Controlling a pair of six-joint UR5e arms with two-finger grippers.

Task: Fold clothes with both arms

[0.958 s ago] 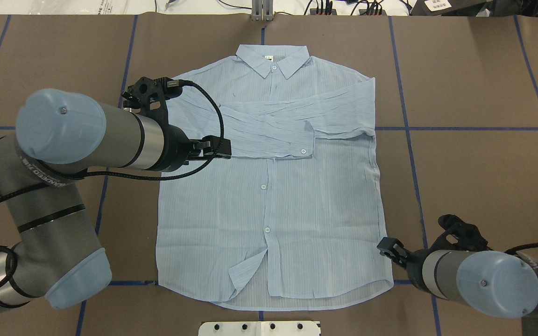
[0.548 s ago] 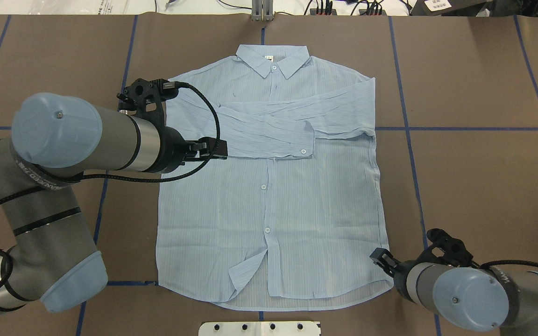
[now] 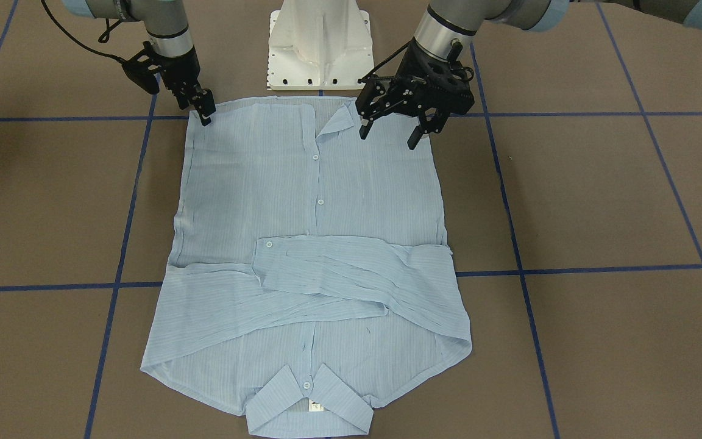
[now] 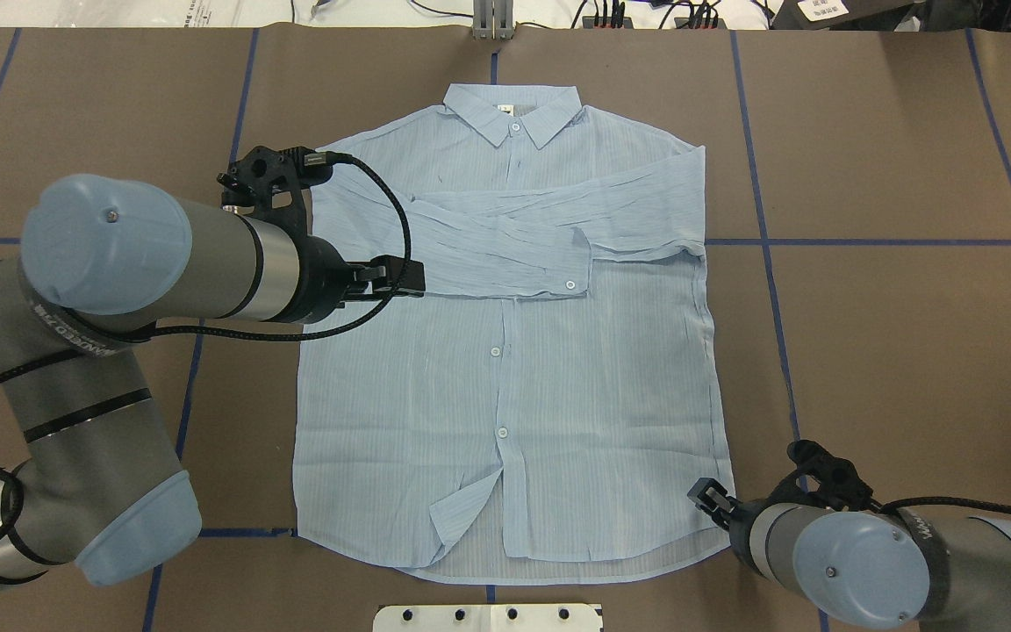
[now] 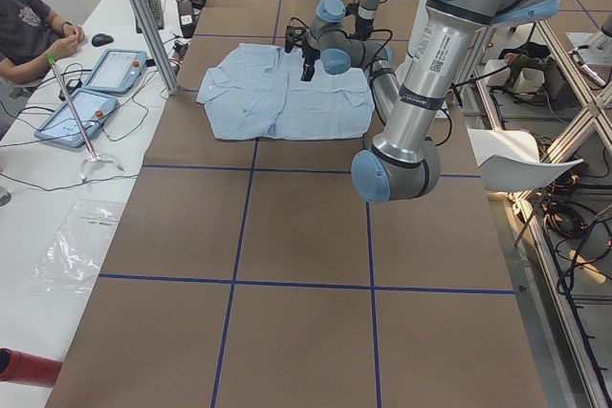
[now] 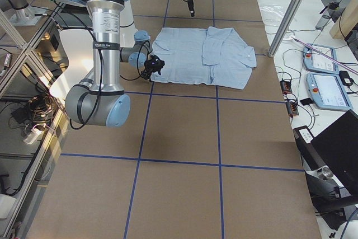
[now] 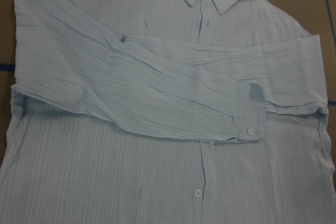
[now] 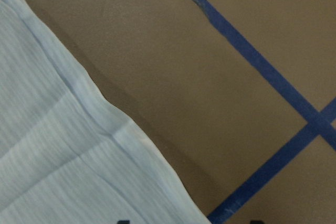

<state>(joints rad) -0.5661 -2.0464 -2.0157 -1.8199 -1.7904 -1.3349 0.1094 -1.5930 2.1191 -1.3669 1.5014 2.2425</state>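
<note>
While shirt (image 4: 505, 369) lies flat on table (image 4: 892, 158), sleeves (image 4: 505, 237) crossed, we see left gripper (image 3: 387, 140) spread wide above it, right gripper (image 3: 206, 114) parted at its edge, both empty.

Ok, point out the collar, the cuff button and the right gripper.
collar (image 4: 512, 117), overhead view, its middle
cuff button (image 4: 570, 284), overhead view, the button's face
right gripper (image 3: 206, 113), front-facing view, between its fingertips

brown table (image 4: 909, 351) | blue tape grid (image 4: 900, 241) | white side desk (image 5: 19, 198) | aluminium post (image 5: 145, 16)
</note>
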